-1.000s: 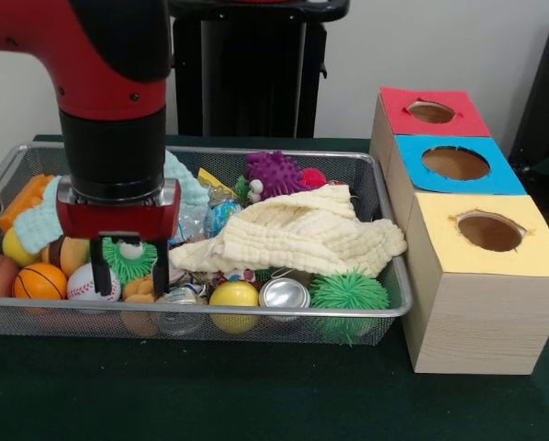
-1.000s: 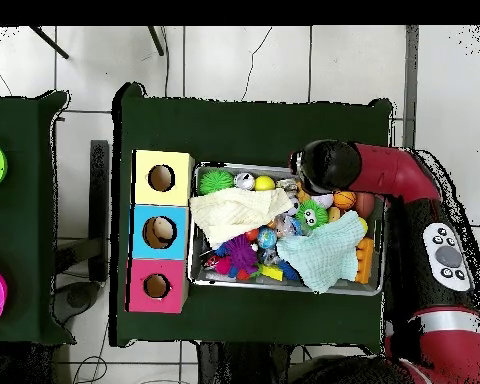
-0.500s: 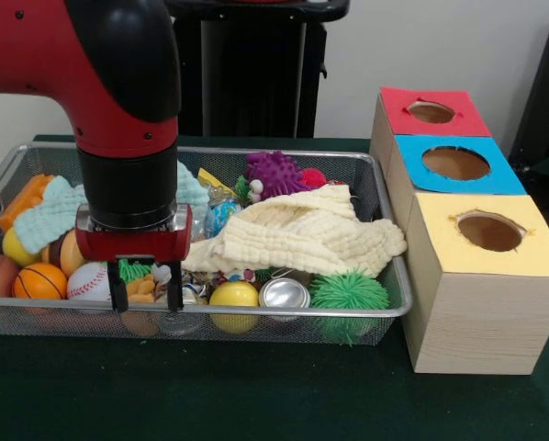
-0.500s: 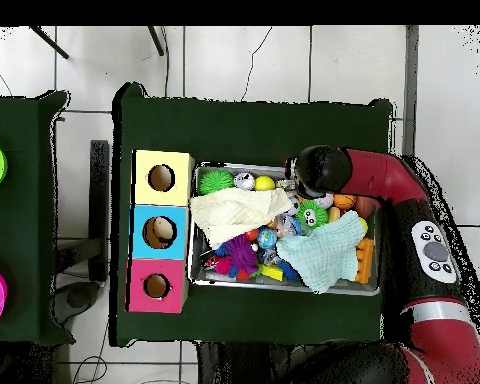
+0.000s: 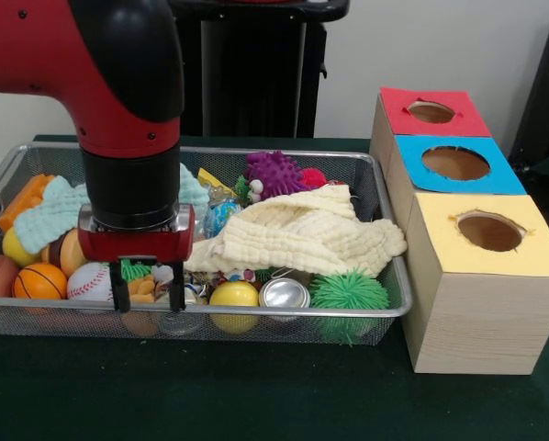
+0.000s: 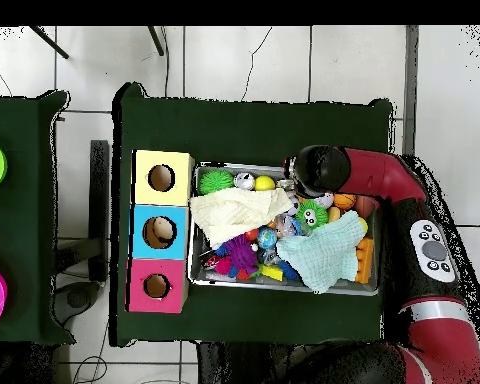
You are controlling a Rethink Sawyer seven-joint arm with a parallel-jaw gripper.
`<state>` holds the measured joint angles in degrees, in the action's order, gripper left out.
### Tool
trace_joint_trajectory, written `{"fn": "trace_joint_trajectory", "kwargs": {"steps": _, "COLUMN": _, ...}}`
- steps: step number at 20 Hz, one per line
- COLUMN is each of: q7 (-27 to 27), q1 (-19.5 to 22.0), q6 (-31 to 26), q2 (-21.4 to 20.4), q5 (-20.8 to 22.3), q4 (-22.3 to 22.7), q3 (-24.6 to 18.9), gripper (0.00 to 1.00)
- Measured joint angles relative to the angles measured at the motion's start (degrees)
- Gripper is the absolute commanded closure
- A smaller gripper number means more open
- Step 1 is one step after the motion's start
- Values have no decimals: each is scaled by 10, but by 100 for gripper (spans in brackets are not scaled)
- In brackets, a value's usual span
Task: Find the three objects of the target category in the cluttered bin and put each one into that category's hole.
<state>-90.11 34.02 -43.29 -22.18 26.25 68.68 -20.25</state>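
Note:
My gripper [image 5: 149,296] hangs open at the near left of the wire bin [image 5: 256,314]. Its fingertips [image 5: 120,296] stand low on either side of a small orange-tan toy [image 5: 143,287]. A baseball [image 5: 92,281] and a mini basketball [image 5: 39,280] lie just left of it. To its right are a yellow ball [image 5: 233,294], a silver can [image 5: 284,292] and a green spiky ball [image 5: 348,290]. Three holed boxes stand beside the bin: yellow [image 5: 489,231], blue [image 5: 455,163], red [image 5: 431,111]. In the overhead view the arm's head [image 6: 320,169] hides the gripper.
A cream cloth [image 5: 297,230] covers the bin's middle and a teal cloth [image 5: 59,211] lies at the left behind the arm. A purple spiky toy [image 5: 274,173] sits at the back. Overhead, the boxes [image 6: 161,232] line the bin's left side.
The gripper has moved toward the bin's near rim and a little to the right, dropping lower among the toys. It has stayed open. Over the last half second it barely shifted.

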Motion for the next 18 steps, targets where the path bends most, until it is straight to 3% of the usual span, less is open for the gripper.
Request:
{"fn": "trace_joint_trajectory", "kwargs": {"steps": 9, "q7": 0, "q1": -2, "q6": 0, "q2": -18, "q5": 0, "q4": 0, "q3": 0, "gripper": 0}}
{"fn": "trace_joint_trajectory", "kwargs": {"steps": 18, "q7": 0, "q1": -4, "q6": 0, "q2": -67, "q5": -4, "q4": 8, "q3": 0, "gripper": 0}}
